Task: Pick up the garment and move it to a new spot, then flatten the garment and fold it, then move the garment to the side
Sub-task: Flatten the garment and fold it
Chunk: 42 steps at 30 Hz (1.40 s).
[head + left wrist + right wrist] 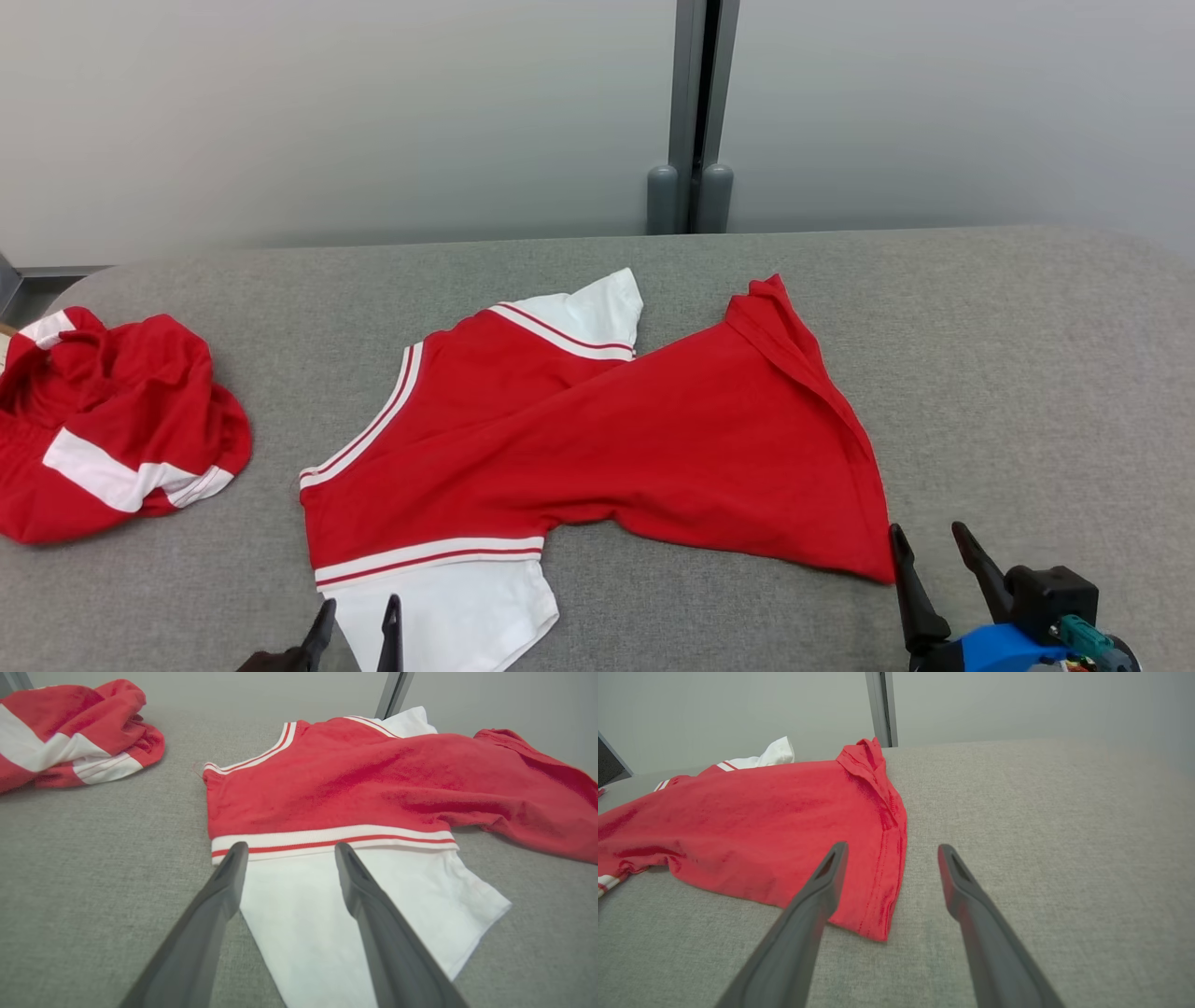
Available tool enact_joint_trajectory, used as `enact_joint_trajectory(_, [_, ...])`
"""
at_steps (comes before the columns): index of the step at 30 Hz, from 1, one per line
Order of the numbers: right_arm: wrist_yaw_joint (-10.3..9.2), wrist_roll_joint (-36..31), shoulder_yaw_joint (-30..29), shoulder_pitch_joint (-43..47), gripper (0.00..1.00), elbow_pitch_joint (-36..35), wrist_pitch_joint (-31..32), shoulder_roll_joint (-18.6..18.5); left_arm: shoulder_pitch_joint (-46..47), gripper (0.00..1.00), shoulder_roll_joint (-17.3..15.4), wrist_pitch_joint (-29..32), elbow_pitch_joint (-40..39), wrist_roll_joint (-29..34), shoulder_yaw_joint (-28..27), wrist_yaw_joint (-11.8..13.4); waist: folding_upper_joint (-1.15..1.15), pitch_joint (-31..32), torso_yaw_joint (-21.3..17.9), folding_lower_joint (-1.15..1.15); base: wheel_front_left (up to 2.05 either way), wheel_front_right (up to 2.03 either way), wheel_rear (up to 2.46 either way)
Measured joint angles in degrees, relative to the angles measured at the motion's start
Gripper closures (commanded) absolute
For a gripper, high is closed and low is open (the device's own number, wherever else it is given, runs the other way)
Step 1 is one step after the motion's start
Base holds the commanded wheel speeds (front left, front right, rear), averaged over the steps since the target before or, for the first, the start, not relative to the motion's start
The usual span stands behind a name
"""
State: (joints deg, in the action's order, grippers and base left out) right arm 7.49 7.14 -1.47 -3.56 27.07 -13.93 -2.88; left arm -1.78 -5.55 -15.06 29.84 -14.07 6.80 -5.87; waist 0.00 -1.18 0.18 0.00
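Note:
A red T-shirt [597, 448] with white sleeves and striped trim lies spread across the grey table, collar toward the left, hem toward the right. My left gripper [359, 609] is open at the bottom edge, its fingers [229, 872] over the near white sleeve [350, 905]. My right gripper [929, 537] is open at the lower right, just off the shirt's near hem corner [878, 928], which lies beside its left finger. Nothing is held in either gripper.
A second red and white garment [103, 429] lies crumpled at the table's left edge. A grey post [693, 112] stands behind the table against a pale wall. Bare grey tabletop [1027, 373] stretches to the right of the shirt.

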Motion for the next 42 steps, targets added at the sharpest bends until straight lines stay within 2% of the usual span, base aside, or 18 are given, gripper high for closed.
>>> enact_joint_trajectory(14, [0.00, 0.5, -0.2, -2.3, 0.00, 8.1, -1.0, 0.0, -2.8, 0.00, 0.9, 0.0, 5.6, -3.2, 5.0, -1.2, 0.00, -0.5, 2.2, 0.00, 0.00, 0.00, 0.00])
enact_joint_trajectory(29, [0.00, 1.1, 0.1, -3.1, 0.00, 8.8, -1.1, 0.0, -0.4, 0.00, 0.7, 0.8, 8.3, -8.2, 11.3, -1.3, 0.00, -0.6, 2.0, 0.00, 0.00, 0.00, 0.00])
enact_joint_trajectory(31, [0.00, 1.1, 0.0, -3.1, 0.00, 8.9, -1.1, 0.0, -0.4, 0.23, 0.2, 0.8, 8.2, -9.2, 11.8, -1.3, 0.00, -0.7, 1.8, 0.00, 0.00, 0.00, 0.00])
enact_joint_trajectory(32, [0.00, 1.1, 0.0, -3.1, 0.00, 9.0, -1.1, 0.0, -0.5, 0.28, 0.0, 0.8, 8.2, -9.5, 11.8, -1.3, 0.00, -0.7, 1.7, 0.00, 0.00, 0.00, 0.00])
enact_joint_trajectory(33, [0.00, 1.1, 0.0, -3.1, 0.00, 9.1, -1.1, 0.0, -0.5, 0.39, -0.1, 0.8, 8.2, -9.7, 11.8, -1.3, 0.00, -0.7, 1.6, 0.00, 0.00, 0.00, 0.00])
enact_joint_trajectory(34, [0.00, 1.1, -0.1, -3.1, 0.00, 9.1, -1.1, 0.0, -0.6, 0.60, -0.3, 0.8, 8.2, -9.8, 11.8, -1.3, 0.00, -0.8, 1.6, 0.00, 0.00, 0.00, 0.00])
enact_joint_trajectory(35, [0.00, 1.1, -0.1, -3.1, 0.00, 9.1, -1.1, 0.0, -0.6, 1.00, -0.4, 0.8, 8.3, -9.8, 12.1, -1.3, 0.00, -0.8, 1.6, 0.00, 0.00, 0.00, 0.00])
enact_joint_trajectory(42, [0.00, 1.8, 0.3, -3.0, 0.00, 10.2, -1.1, 0.0, -0.5, 1.00, -1.0, 0.8, 5.3, -10.1, 10.9, -0.6, 0.00, -1.0, 2.2, 0.00, 0.00, 0.00, 0.00])
